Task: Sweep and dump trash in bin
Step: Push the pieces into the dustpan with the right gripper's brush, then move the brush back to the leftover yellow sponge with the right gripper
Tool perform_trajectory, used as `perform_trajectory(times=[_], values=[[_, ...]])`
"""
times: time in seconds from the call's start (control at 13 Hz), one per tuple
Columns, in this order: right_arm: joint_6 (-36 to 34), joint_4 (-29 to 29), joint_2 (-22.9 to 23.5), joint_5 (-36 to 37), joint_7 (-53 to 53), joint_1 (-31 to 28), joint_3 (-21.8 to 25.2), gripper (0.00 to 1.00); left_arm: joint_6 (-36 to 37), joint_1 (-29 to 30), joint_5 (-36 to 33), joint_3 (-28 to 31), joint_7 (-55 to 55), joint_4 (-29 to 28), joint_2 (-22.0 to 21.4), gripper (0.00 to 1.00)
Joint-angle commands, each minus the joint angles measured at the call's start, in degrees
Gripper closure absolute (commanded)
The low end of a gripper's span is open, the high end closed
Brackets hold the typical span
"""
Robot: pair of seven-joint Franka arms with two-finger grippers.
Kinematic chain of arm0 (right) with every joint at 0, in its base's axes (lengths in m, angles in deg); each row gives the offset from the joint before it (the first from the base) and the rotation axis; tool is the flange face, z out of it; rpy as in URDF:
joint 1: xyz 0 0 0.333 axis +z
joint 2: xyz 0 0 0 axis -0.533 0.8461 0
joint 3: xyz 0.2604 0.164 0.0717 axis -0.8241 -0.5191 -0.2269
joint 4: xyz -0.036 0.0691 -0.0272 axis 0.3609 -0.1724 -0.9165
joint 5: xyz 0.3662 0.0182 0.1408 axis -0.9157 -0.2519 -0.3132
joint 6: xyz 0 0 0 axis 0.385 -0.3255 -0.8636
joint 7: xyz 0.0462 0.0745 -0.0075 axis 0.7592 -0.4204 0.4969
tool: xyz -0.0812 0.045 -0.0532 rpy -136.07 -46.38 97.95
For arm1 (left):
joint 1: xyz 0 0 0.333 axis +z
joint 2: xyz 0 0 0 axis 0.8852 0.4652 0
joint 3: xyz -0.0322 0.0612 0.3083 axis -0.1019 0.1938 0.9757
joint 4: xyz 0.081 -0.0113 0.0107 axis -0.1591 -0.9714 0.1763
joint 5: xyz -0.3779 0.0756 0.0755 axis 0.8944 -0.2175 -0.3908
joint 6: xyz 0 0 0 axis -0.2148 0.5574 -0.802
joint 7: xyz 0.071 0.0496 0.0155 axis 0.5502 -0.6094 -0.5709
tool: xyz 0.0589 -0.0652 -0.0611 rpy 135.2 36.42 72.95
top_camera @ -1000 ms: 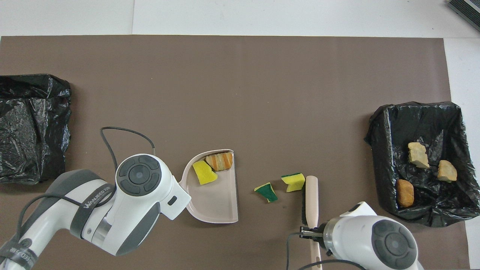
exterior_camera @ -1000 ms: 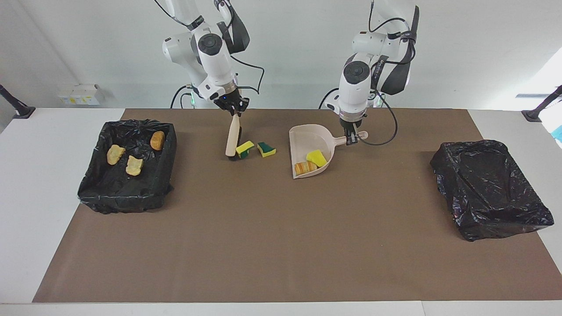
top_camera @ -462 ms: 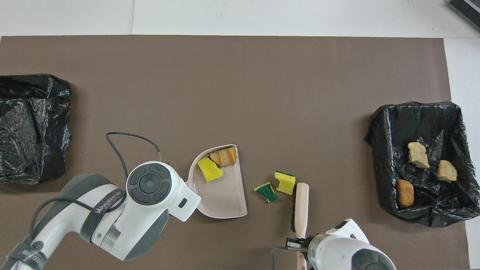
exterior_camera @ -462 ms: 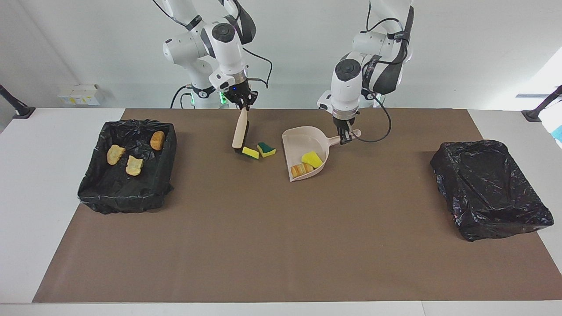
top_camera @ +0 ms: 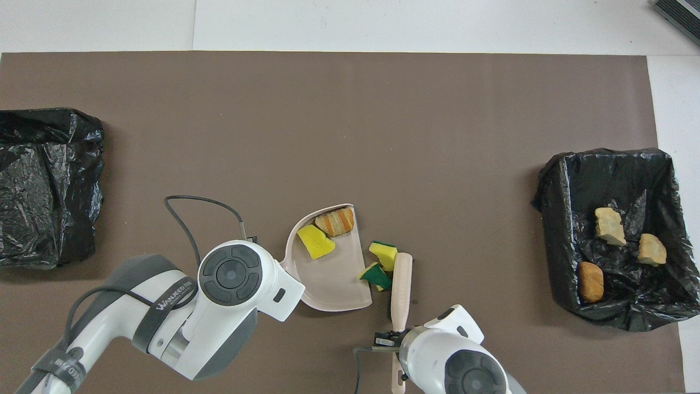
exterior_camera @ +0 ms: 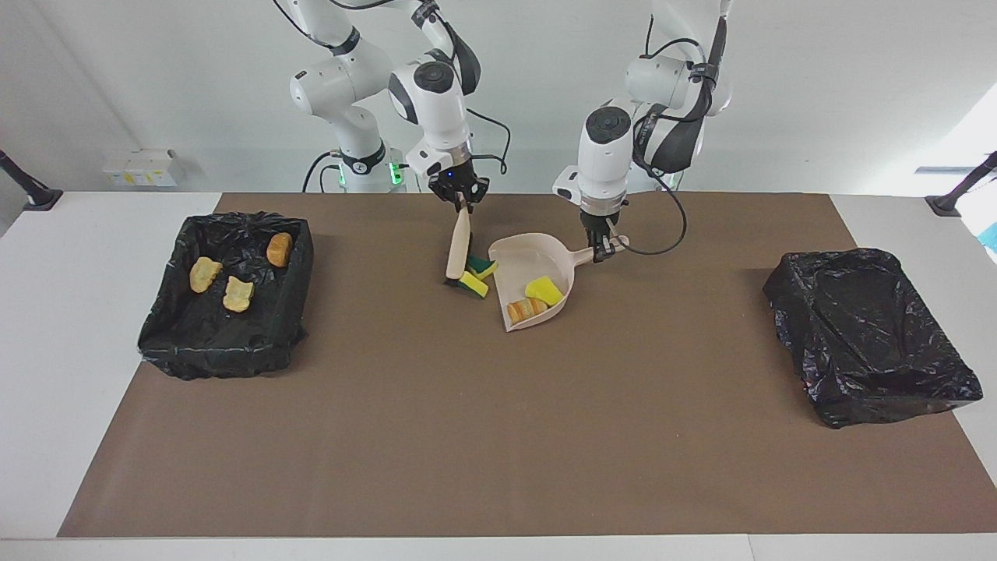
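Right hand [exterior_camera: 463, 204] clamped on beige brush [exterior_camera: 458, 253], pushing two yellow-green sponge scraps [exterior_camera: 476, 276] against beige plastic dustpan [exterior_camera: 520, 261] mouth; left hand [exterior_camera: 600, 251] clamped on its handle. Yellow sponge [exterior_camera: 544, 291] and striped chunk [exterior_camera: 523, 309] inside. Three tan lumps [exterior_camera: 224, 282] in black-lined bin [exterior_camera: 167, 343]. Dumping remains.

Seven trash scraps [exterior_camera: 543, 290], two bins [exterior_camera: 226, 354], one dustpan [exterior_camera: 526, 253], one brush [exterior_camera: 458, 251].

Both arms reach down mid-table, left pincer [exterior_camera: 600, 251] and right pincer [exterior_camera: 461, 204] clamped (wrists near-vertical).
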Motion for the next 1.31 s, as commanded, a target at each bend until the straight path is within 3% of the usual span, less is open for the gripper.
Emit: perform_trajectory(times=[0.0, 0.23, 0.38, 0.77, 1.23], values=[[-0.4, 11.9, 10.3, 0.2, -1.4, 1.5, -0.4, 1.0, -1.4, -1.0, 0.7, 0.8, -0.7, -0.6, -0.8, 1.0], [-3.6, 21.0, 15.2, -2.3, 3.7, 1.3, -0.4, 1.0, -1.1, 0.0, 0.7, 1.3, 0.2, 1.2, -0.3, 1.0], [-8.6, 23.3, 16.0, -2.6, 5.3, 0.6, -0.3, 1.0, -0.8, 2.8, 0.7, 1.5, 0.4, 1.9, -0.8, 1.0], [-24.6, 23.7, 6.3, -1.7, 4.5, 0.6, 0.3, 1.0, -1.0, 6.0, 2.4, 1.6, 1.4, 2.6, -0.8, 1.0], [-30.4, 25.7, 5.1, 8.1, 0.0, 1.5, -0.9, 1.0, -1.0, 10.6, 10.2, 1.6, 5.2, 2.6, -0.8, 1.0]])
